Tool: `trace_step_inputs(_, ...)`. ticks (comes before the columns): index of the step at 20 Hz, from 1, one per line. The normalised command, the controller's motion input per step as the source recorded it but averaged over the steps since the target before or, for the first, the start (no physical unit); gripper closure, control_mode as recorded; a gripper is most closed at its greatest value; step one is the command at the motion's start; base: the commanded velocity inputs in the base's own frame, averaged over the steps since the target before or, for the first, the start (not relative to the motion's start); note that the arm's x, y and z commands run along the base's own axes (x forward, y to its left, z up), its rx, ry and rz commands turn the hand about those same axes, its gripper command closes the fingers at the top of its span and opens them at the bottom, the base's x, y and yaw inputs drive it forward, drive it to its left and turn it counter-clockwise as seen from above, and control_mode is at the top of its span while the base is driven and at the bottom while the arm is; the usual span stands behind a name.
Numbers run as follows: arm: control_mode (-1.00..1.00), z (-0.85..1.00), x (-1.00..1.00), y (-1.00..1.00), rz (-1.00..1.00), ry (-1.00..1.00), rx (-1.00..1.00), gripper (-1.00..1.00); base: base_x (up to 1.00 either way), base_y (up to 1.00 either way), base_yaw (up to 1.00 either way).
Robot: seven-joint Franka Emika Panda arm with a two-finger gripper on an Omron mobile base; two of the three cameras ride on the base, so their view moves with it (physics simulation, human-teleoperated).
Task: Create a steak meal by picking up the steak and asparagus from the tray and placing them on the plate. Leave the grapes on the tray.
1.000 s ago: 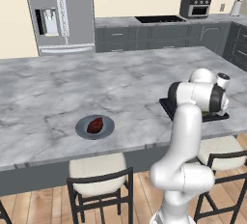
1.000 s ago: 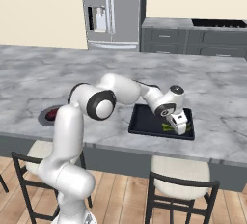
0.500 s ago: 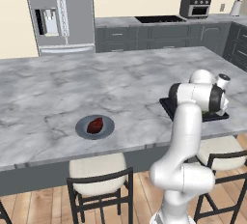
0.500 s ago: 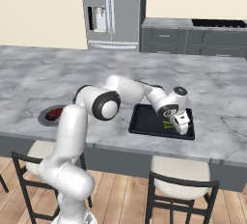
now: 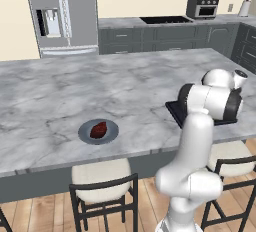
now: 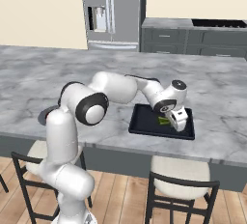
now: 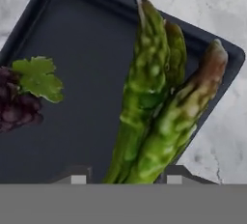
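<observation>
Bumpy green asparagus (image 7: 154, 117) stalks are held just above flat black tray (image 7: 82, 39).

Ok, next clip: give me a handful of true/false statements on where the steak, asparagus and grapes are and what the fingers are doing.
1. The steak lies on the plate. True.
2. The asparagus is on the plate too. False: it is held by the gripper, just above the tray.
3. The grapes sit on the tray. True, apart from the asparagus, with a green leaf on them.
4. The gripper is over the grapes. False: its fingers stand either side of the asparagus stalks.
5. The tray sits next to the plate. False: bare marble counter separates them.
</observation>
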Motion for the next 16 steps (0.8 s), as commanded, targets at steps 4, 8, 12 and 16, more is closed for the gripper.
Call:
trace_step_inputs(4, -1.0, 0.9, -0.51, 0.82, 0.11, -0.17, -0.09, 1.0, 0.0, 0.0, 0.0)
trace_step_inputs(8, -1.0, 0.86, -0.26, 0.99, 0.21, -0.21, -0.04, 1.0, 0.0, 0.0, 0.0)
trace_step_inputs(12, -1.0, 0.68, -0.15, 1.0, 0.29, -0.15, -0.08, 1.0, 0.0, 0.0, 0.0)
trace_step_inputs(16, -1.0, 0.53, -0.04, 1.0, 0.37, -0.08, -0.06, 1.0, 0.0, 0.0, 0.0)
